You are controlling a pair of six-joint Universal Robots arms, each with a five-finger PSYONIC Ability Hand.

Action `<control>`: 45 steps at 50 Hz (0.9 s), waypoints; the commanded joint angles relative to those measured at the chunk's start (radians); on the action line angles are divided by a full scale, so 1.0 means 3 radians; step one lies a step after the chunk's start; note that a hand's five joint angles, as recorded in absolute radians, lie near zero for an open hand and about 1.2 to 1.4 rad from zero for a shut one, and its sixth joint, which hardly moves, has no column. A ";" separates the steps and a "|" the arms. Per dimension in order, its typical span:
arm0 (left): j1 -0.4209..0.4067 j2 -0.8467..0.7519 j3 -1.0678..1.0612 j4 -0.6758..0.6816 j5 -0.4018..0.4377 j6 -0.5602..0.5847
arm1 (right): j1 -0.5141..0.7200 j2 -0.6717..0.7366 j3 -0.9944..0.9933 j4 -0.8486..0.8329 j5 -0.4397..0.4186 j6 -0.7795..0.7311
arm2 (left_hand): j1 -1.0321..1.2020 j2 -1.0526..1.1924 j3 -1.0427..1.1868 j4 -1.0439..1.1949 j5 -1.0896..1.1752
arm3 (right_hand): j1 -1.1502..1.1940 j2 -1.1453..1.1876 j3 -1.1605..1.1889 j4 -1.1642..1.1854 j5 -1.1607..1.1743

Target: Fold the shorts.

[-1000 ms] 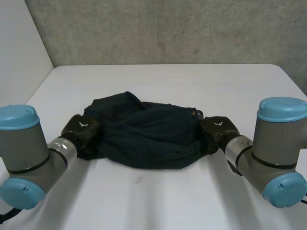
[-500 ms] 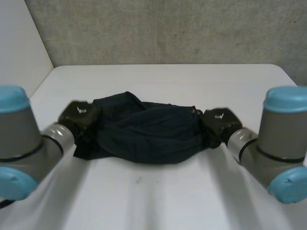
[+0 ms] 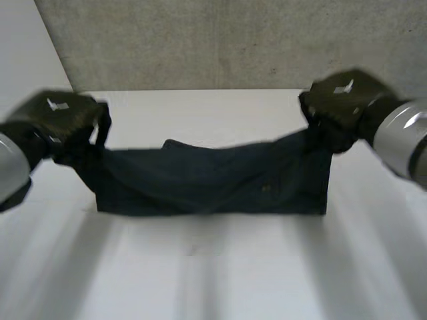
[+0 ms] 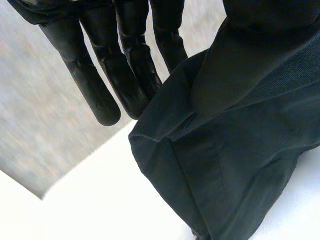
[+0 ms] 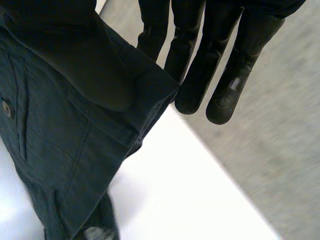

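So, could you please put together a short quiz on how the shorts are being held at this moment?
1. True or false: the shorts hang spread between the left robot hand and the right robot hand.
2. Multiple choice: the right robot hand holds the shorts at A) the middle, B) an upper corner, C) the lower edge.
3. Fill in: in its wrist view, the right robot hand pinches the cloth between its straight fingers and its ___.

Key: 1 true; 2 B; 3 thumb.
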 commanded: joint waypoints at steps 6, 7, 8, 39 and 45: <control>-0.0028 -0.1609 0.0341 0.0576 -0.0209 0.0020 | 0.0037 0.1055 0.0047 -0.0177 0.0189 -0.0016 | 0.0959 0.0667 0.0689 0.0651 0.0891 | 0.1460 0.0731 0.0705 0.0682 0.0798; -0.0028 -0.1696 0.0433 0.0597 -0.0245 0.0020 | 0.0037 0.1101 0.0037 -0.0243 0.0215 -0.0016 | 0.0959 0.0667 0.0689 0.0651 0.0891 | 0.1460 0.0731 0.0705 0.0682 0.0798; -0.0028 -0.1783 0.0535 0.0612 -0.0276 0.0020 | 0.0042 0.1178 0.0016 -0.0391 0.0251 -0.0036 | 0.0959 0.0667 0.0689 0.0651 0.0891 | 0.1460 0.0731 0.0705 0.0682 0.0798; -0.0294 -0.1666 0.2240 0.2607 -0.0777 -0.0296 | 0.0083 0.1194 -0.1396 -0.2663 0.0583 -0.0006 | 0.0959 0.0667 0.0689 0.0651 0.0891 | 0.1460 0.0731 0.0705 0.0682 0.0798; -0.0202 -0.1625 0.1438 0.2607 -0.0746 -0.0358 | 0.0088 0.1311 -0.0957 -0.2550 0.0548 -0.0031 | 0.0959 0.0667 0.0689 0.0651 0.0891 | 0.1460 0.0731 0.0705 0.0682 0.0798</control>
